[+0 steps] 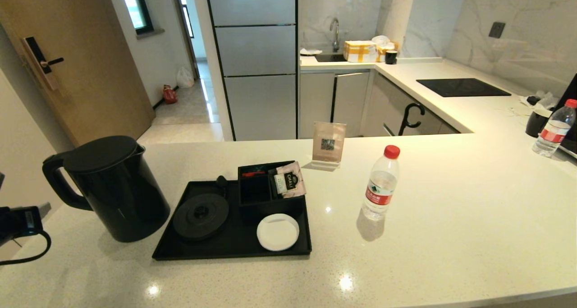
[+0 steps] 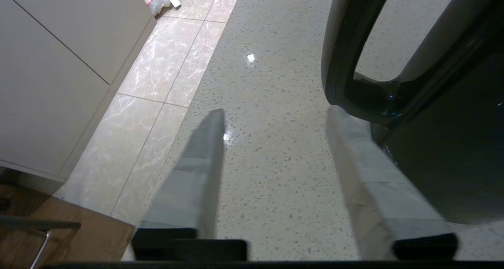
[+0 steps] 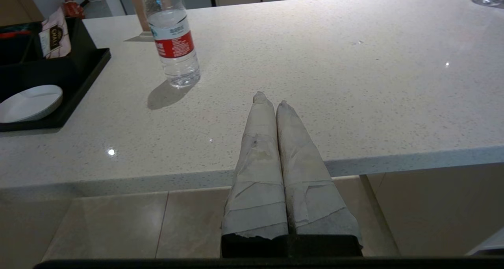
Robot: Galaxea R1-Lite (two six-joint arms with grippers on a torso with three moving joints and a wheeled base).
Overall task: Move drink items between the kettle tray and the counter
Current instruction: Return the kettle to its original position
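Observation:
The tall black kettle stands on the speckled counter, just left of the black kettle tray. On the tray sit the bare round kettle base, a black compartment box and a white coaster. The water bottle with red cap stands upright on the counter right of the tray. My left gripper is open beside the kettle handle, with nothing between its fingers. My right gripper is shut and empty at the counter's front edge, short of the bottle.
A pale sachet leans in the compartment box. A small card stand sits behind the tray. At far right stand a second bottle and a black mug. The cooktop panel lies at the back.

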